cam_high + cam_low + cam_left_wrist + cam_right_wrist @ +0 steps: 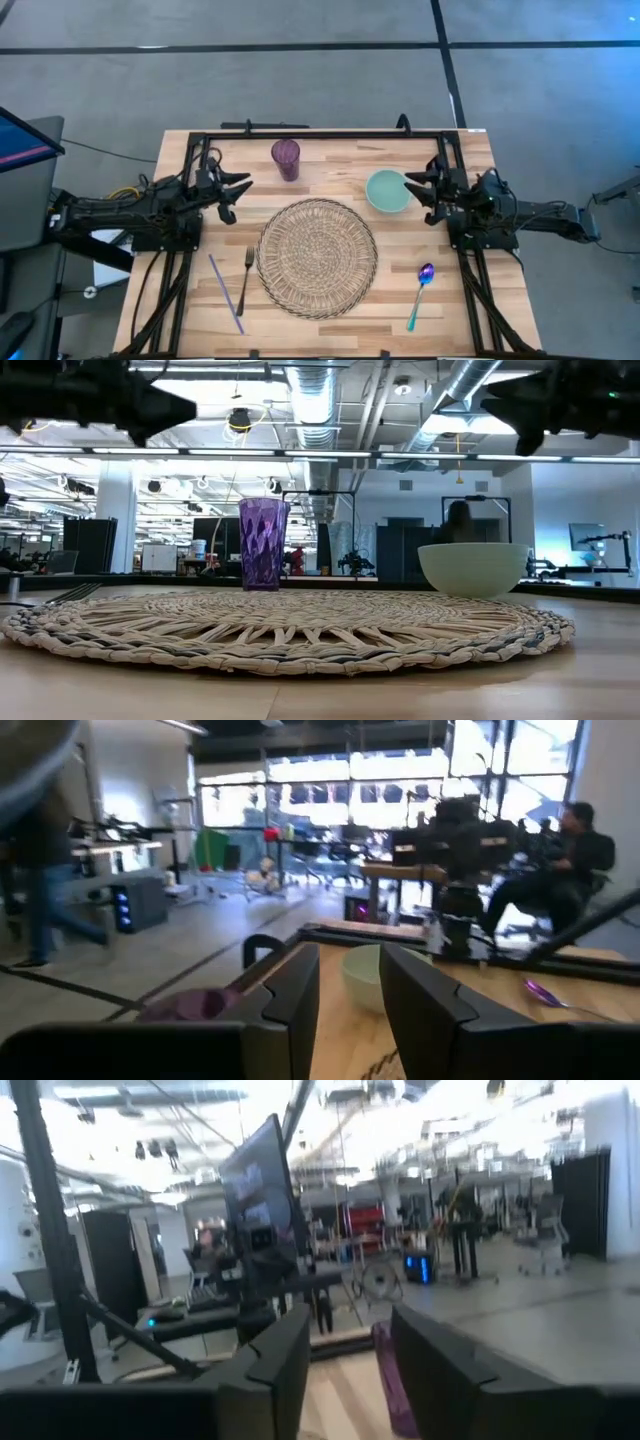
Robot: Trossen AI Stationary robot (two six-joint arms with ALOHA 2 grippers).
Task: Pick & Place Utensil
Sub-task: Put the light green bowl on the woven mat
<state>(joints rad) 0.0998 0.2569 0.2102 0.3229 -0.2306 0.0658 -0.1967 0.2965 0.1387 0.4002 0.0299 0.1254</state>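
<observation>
A dark fork (pixel 246 279) and a thin purple stick (pixel 225 293) lie on the table left of the round woven placemat (pixel 318 257). A spoon with a purple bowl and teal handle (pixel 421 294) lies right of the mat; it also shows in the left wrist view (pixel 548 993). My left gripper (pixel 240 194) is open and empty, raised over the table's left side. My right gripper (pixel 412 187) is open and empty, raised beside the pale green bowl (pixel 387 191).
A purple faceted cup (pixel 286 158) stands at the far edge; it also shows in the low view (pixel 262 544). The pale green bowl (pixel 473 568) stands at the far right of the mat. A black frame (pixel 320 134) runs along the table's far side. People show in the room beyond.
</observation>
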